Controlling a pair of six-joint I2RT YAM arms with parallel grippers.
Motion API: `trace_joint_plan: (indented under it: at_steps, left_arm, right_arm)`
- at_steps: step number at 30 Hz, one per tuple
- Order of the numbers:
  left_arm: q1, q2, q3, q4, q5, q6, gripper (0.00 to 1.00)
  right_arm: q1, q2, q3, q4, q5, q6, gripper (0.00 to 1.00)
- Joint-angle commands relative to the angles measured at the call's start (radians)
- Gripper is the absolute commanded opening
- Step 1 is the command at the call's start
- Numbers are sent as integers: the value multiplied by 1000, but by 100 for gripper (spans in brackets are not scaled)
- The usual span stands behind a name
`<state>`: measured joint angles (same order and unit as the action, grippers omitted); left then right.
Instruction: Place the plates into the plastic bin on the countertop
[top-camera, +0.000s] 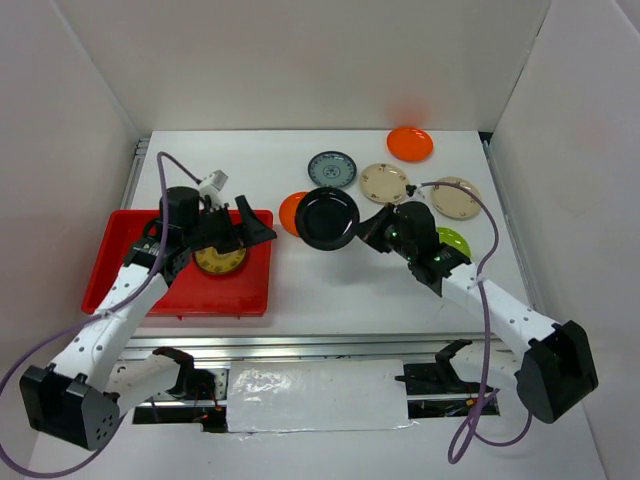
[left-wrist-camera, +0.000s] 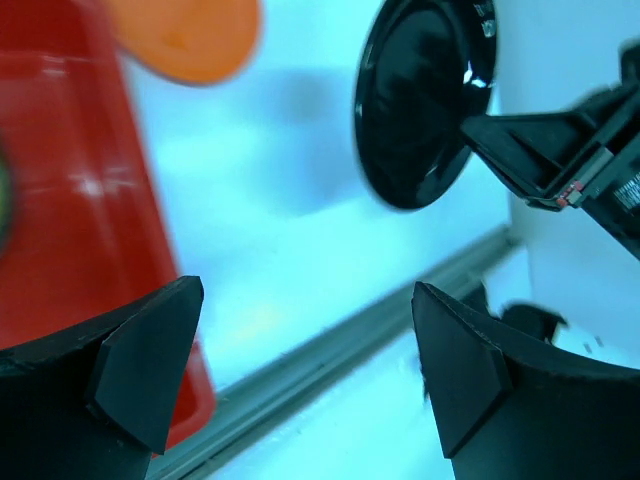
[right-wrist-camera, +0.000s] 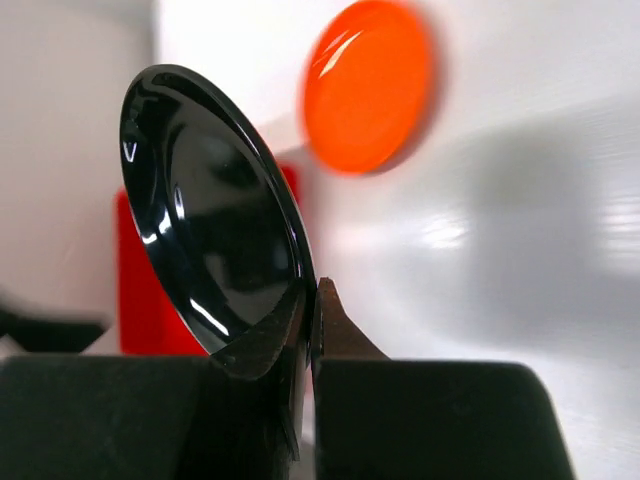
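**Right of the bin: black plate pinched by its rim, the way in runs left**

Above the countertop (top-camera: 330, 290), in the overhead view, the right gripper (top-camera: 372, 228) is clenched on the right-hand rim of the glossy black plate (top-camera: 327, 217). The plate hangs just right of the plastic bin (top-camera: 130, 290) and overlaps an orange plate (top-camera: 289, 212). The bin lies left of those fingers, its long side running left to right, with the black-gold plate (top-camera: 220, 260) inside. The left gripper (top-camera: 255, 222) hovers over the bin's far right corner, nearer the bin and, by my reading, squarely on the path in. Well right of the bin lie the blue-grey plate (top-camera: 332, 169), two cream plates (top-camera: 385, 183), the lime green plate (top-camera: 452, 242) and a second orange plate (top-camera: 410, 143).

From the left wrist, the jaws stand released and empty. The black plate is tilted on edge beyond the bin's wall, apart from them.

From the right wrist, the plate's rim is nipped between closed pads. The dish stands steeply, with the bin's red showing behind it.
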<state>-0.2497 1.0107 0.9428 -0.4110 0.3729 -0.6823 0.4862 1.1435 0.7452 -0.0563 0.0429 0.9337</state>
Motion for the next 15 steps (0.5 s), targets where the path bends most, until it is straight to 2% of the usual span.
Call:
trace_joint_plan:
  at_steps: [1, 3, 8, 12, 13, 14, 15]
  left_arm:
    - [-46, 55, 50, 127, 195, 15, 99]
    - [-71, 92, 53, 153, 224, 4, 99]
    - [-112, 127, 62, 149, 152, 6, 97]
    - [-117, 160, 67, 118, 112, 17, 82]
    - [-117, 163, 68, 120, 116, 18, 62]
    - [-114, 169, 70, 121, 112, 15, 47]
    - [-114, 173, 74, 114, 103, 15, 15]
  right_arm:
    - [18, -37, -37, 122, -225, -88, 0]
    - [37, -39, -32, 153, -302, -105, 0]
    - [41, -44, -47, 263, -411, -82, 0]
    - [74, -44, -30, 273, -429, -88, 0]
    - [78, -41, -24, 260, -420, -91, 0]
    - [83, -34, -14, 247, -416, -98, 6]
    - [87, -22, 2, 239, -416, -99, 20]
